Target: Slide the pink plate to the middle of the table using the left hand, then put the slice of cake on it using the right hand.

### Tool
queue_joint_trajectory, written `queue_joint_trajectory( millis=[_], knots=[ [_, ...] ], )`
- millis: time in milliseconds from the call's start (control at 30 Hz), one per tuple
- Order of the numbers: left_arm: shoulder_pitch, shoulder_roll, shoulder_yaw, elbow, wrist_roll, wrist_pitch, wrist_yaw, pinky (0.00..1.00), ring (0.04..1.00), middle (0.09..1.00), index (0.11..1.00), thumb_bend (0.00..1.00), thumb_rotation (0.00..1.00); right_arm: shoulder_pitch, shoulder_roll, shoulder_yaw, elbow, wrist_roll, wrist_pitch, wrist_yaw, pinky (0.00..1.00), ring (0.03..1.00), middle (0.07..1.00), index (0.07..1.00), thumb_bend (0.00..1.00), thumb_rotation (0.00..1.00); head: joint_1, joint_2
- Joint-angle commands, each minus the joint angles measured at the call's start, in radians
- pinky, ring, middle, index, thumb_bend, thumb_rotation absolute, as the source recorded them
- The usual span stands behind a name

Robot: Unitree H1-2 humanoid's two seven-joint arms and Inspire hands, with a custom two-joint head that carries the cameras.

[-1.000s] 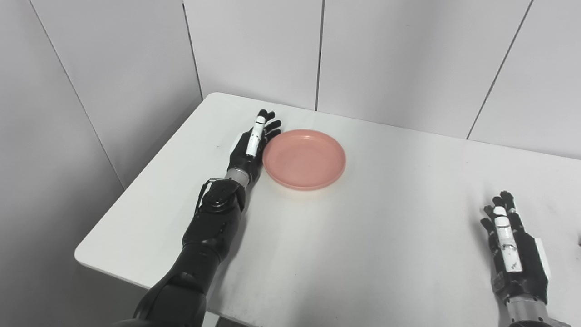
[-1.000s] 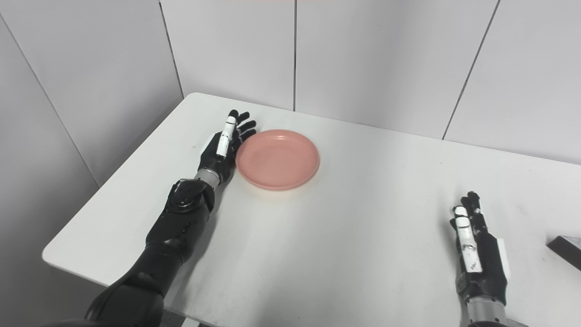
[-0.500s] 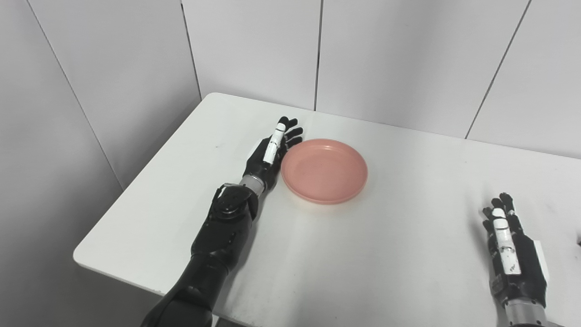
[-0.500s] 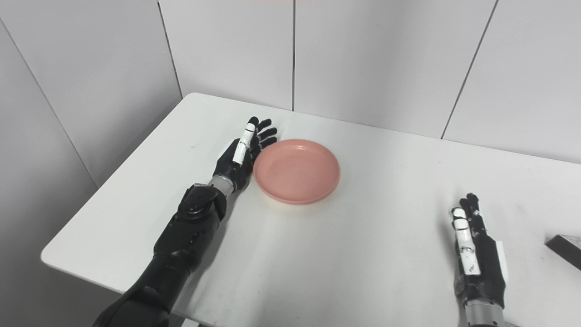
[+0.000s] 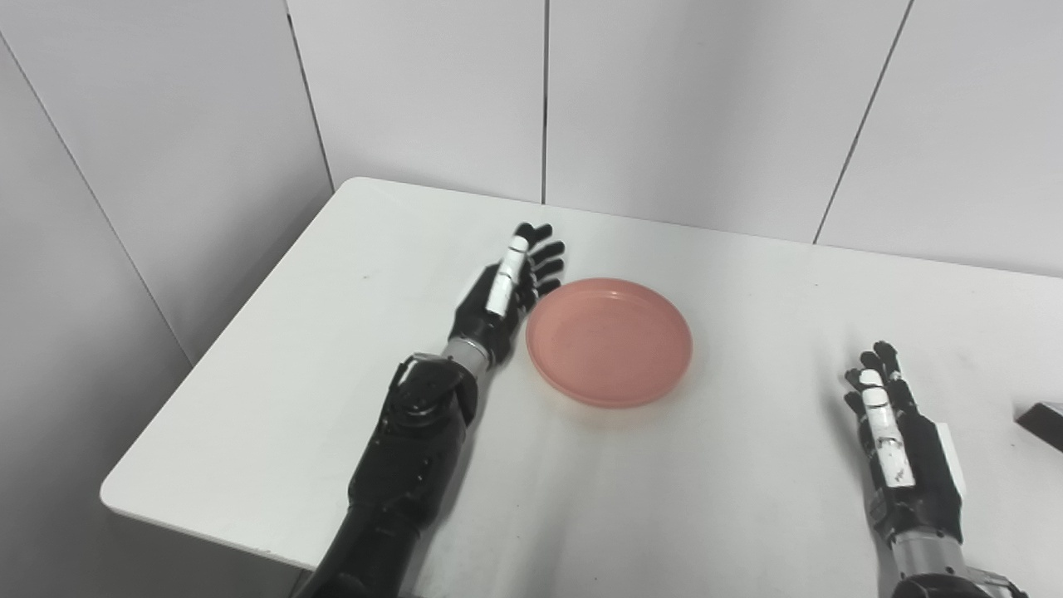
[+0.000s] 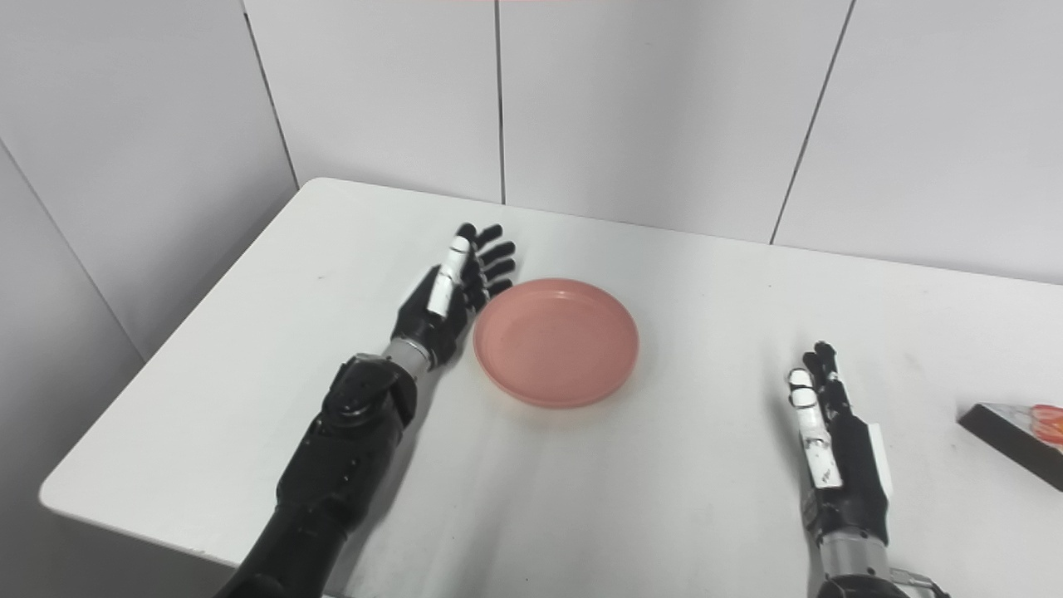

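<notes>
**Pink plate near the desk's middle, left hand on edge at its rim**

The pink plate [image 5: 609,341] sits upright on the white desk [image 5: 249,390], empty, a little left of the desk's middle. Bare desk surface lies all around it: a wide stretch toward the front edge, a band toward the back edge where the desk meets the grey wall panels [image 5: 681,108], and a broad gap on its right side.

The left hand [image 5: 507,286] stands on edge just beside the plate's left rim, fingers straight and spread a little, holding nothing; whether the palm touches the rim cannot be told. Its forearm runs back toward the front-left edge.

The right hand [image 6: 835,444] rests near the front-right part of the desk, well apart from the plate, fingers extended and together, grasping nothing.

The slice of cake [image 6: 1017,436], dark with a red-orange top, lies at the far right, cut off by the picture's edge, with clear desk between it and the right hand.
</notes>
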Motion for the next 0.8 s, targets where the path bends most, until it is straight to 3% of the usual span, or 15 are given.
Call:
queue_joint_trajectory(
  millis=[0,500,767],
  knots=[
    [-0.024,-0.004,-0.003,-0.047,-0.002,0.009,-0.009,0.96,0.963,0.939,0.939,0.68,1.0,-0.028,0.006,0.007,-0.035,-0.004,0.008,0.003,0.95,0.943,0.967,0.977,0.53,0.8,0.001,0.001],
    [0.062,-0.055,-0.051,-0.17,-0.019,0.125,-0.048,1.0,1.0,0.999,0.99,0.65,1.0,-0.05,0.056,0.022,-0.015,-0.02,0.006,-0.021,0.98,0.956,0.984,0.988,0.53,0.75,-0.131,0.041],
    [0.093,-0.076,-0.05,-0.15,-0.008,0.046,-0.051,1.0,1.0,1.0,1.0,0.65,1.0,-0.059,0.074,0.036,-0.02,-0.045,0.021,-0.033,0.97,0.949,0.98,0.993,0.49,0.74,-0.216,0.06]
  ],
)
